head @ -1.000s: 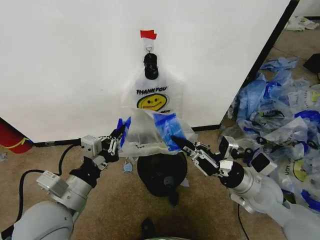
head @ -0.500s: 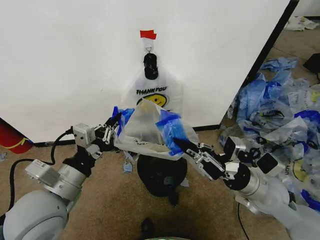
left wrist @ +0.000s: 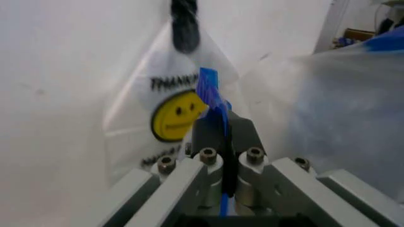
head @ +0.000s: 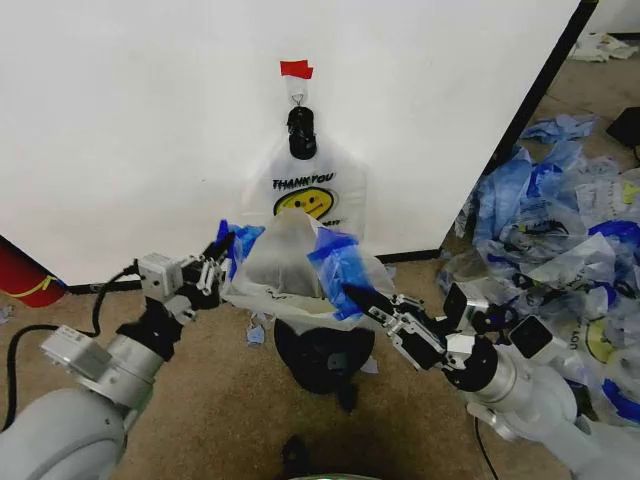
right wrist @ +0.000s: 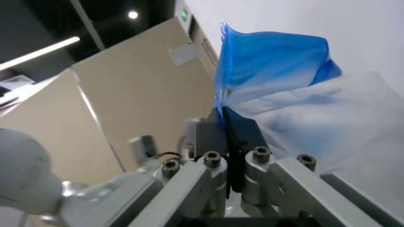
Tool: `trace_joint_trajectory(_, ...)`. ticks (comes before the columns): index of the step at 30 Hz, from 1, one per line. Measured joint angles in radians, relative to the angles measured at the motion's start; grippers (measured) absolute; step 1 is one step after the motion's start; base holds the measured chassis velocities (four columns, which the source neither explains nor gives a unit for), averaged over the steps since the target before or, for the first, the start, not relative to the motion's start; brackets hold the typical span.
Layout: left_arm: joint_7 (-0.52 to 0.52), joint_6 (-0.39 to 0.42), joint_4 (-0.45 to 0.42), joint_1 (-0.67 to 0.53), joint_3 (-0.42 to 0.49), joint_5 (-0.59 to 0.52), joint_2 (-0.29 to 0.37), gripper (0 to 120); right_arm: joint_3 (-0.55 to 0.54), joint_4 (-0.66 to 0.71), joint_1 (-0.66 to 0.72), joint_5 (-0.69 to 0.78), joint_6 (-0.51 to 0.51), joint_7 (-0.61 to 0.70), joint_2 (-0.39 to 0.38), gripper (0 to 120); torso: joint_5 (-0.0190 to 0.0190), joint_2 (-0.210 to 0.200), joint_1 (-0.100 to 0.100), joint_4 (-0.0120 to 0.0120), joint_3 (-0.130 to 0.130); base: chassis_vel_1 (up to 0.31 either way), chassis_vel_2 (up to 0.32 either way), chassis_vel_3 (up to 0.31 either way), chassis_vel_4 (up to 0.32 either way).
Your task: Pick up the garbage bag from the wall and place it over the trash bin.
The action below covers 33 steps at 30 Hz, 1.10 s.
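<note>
A whitish garbage bag [head: 283,262] with blue-edged handles is stretched between my two grippers, just above the round black trash bin [head: 322,357] on the floor. My left gripper [head: 220,262] is shut on the bag's left blue handle [left wrist: 211,94]. On the other side, my right gripper [head: 353,293] is shut on the right blue handle [right wrist: 268,64]. Behind it, another bag [head: 305,188] with a yellow smiley and "THANK YOU" print hangs on the white wall [head: 130,120] from a black clip [head: 301,131] under a hook. The smiley [left wrist: 177,114] also faces my left wrist camera.
A red tape strip [head: 296,68] marks the hook. A red cylinder [head: 22,272] stands at the wall's foot on the far left. A heap of blue and white bags [head: 565,225] covers the floor on the right. A black cable [head: 110,300] trails by my left arm.
Both grippers have kept the held bag at about the same height in front of the hanging one. The left gripper has barely moved.
</note>
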Motion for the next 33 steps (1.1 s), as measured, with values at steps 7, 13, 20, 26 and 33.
trace_joint_trajectory(7,0.004,-0.016,0.000,-0.075,0.136,0.055,-0.025,0,-0.054,-0.121,0.056,-0.023,0.027,-0.005,0.051,0,-0.0003,0.000,0.000,0.0000,0.000,0.000,0.000,0.000,0.000)
trace_joint_trajectory(13,-0.015,-0.022,0.000,-0.202,0.277,0.073,-0.031,0,-0.103,-0.222,0.125,-0.032,0.059,-0.004,0.098,0,0.0001,0.000,0.000,-0.0001,0.000,0.000,0.000,0.000,0.000)
trace_joint_trajectory(20,-0.023,-0.049,0.053,-0.237,0.390,0.130,-0.056,0,-0.120,-0.282,0.154,-0.039,0.074,0.005,0.112,0,-0.0002,0.000,0.000,-0.0001,0.000,0.000,0.000,0.000,0.000)
trace_joint_trajectory(26,-0.037,-0.065,0.087,-0.272,0.437,0.142,-0.057,0,-0.135,-0.310,0.183,-0.030,0.083,0.022,0.110,0,-0.0002,0.000,0.000,-0.0001,0.000,0.000,0.000,0.000,0.000)
trace_joint_trajectory(33,-0.053,-0.070,0.106,-0.251,0.443,0.177,-0.067,0,-0.142,-0.346,0.176,-0.035,0.103,0.042,0.104,0,0.0000,0.000,0.000,0.0000,0.000,0.000,0.000,0.000,0.000)
